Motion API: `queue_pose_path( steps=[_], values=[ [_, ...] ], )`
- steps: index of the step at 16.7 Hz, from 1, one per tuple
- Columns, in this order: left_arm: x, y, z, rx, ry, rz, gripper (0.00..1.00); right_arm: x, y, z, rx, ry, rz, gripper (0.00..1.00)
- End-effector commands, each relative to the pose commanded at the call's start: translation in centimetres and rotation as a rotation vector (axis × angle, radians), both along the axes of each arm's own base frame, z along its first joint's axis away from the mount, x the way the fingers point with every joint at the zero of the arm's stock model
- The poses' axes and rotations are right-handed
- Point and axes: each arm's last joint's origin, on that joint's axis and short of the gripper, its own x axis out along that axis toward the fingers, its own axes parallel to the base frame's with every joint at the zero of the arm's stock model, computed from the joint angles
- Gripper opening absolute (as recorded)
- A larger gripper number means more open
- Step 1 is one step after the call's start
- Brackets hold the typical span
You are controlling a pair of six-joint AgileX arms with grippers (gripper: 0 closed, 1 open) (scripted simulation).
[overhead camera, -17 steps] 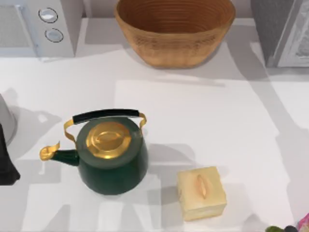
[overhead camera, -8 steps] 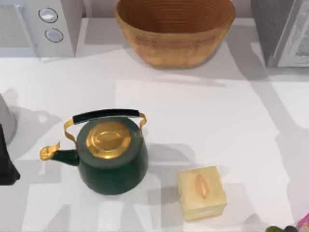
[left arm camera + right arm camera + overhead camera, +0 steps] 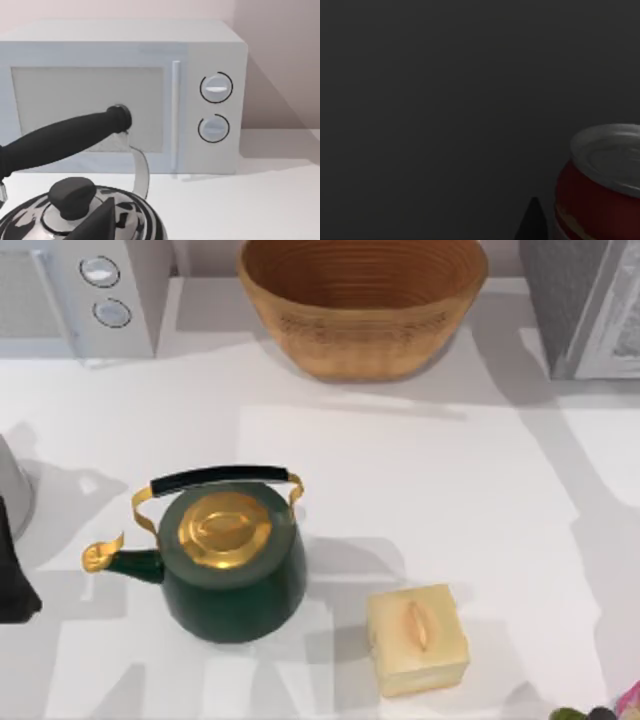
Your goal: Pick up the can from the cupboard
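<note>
The can point(image 3: 602, 185), with a red side and a pale silvery top, stands upright in a dark space in the right wrist view. A dark part of my right gripper point(image 3: 534, 222) shows close beside it, not touching. The grey speckled cupboard point(image 3: 565, 295) with its white framed door point(image 3: 622, 335) sits at the table's far right corner. My left arm point(image 3: 12, 575) is parked at the table's left edge.
A green kettle point(image 3: 232, 565) with a gold lid stands left of centre, a cream cube-shaped box point(image 3: 417, 638) to its right. A woven basket point(image 3: 362, 302) sits at the back, a white appliance point(image 3: 85, 290) with two knobs at the back left.
</note>
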Motion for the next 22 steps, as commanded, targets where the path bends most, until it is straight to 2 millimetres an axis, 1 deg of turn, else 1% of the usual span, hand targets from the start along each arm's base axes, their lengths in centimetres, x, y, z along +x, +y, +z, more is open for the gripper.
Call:
queue_pose_path(
  steps=[4, 6, 8, 10, 12, 13, 14, 15, 17, 22],
  values=[
    [0.0, 0.0, 0.0, 0.000, 0.000, 0.000, 1.00, -0.2, 0.1, 0.1, 0.001, -0.001, 0.003, 0.00],
    [0.0, 0.0, 0.0, 0.000, 0.000, 0.000, 1.00, -1.6, 0.6, 0.8, 0.001, -0.003, 0.011, 0.00],
    [0.0, 0.0, 0.0, 0.000, 0.000, 0.000, 1.00, -4.5, 1.2, 2.2, 0.000, -0.005, 0.015, 0.00],
    [0.0, 0.0, 0.0, 0.000, 0.000, 0.000, 1.00, -8.6, 1.3, 4.0, 0.003, -0.012, 0.013, 0.00],
    [0.0, 0.0, 0.0, 0.000, 0.000, 0.000, 1.00, -13.0, 0.9, 5.4, 0.007, -0.017, 0.009, 0.00],
    [0.0, 0.0, 0.0, 0.000, 0.000, 0.000, 1.00, -14.8, 0.7, 5.7, 0.007, -0.016, 0.007, 0.00],
    [0.0, 0.0, 0.0, 0.000, 0.000, 0.000, 1.00, -16.2, 0.5, 5.9, 0.006, -0.012, 0.005, 0.00],
    [0.0, 0.0, 0.0, 0.000, 0.000, 0.000, 1.00, -17.2, 0.4, 6.0, 0.004, -0.006, 0.003, 0.00],
    [0.0, 0.0, 0.0, 0.000, 0.000, 0.000, 1.00, -18.1, 0.3, 6.0, 0.001, -0.001, 0.002, 0.00],
    [0.0, 0.0, 0.0, 0.000, 0.000, 0.000, 1.00, -18.2, 0.0, 6.1, 0.006, -0.007, 0.000, 0.00]
  ],
)
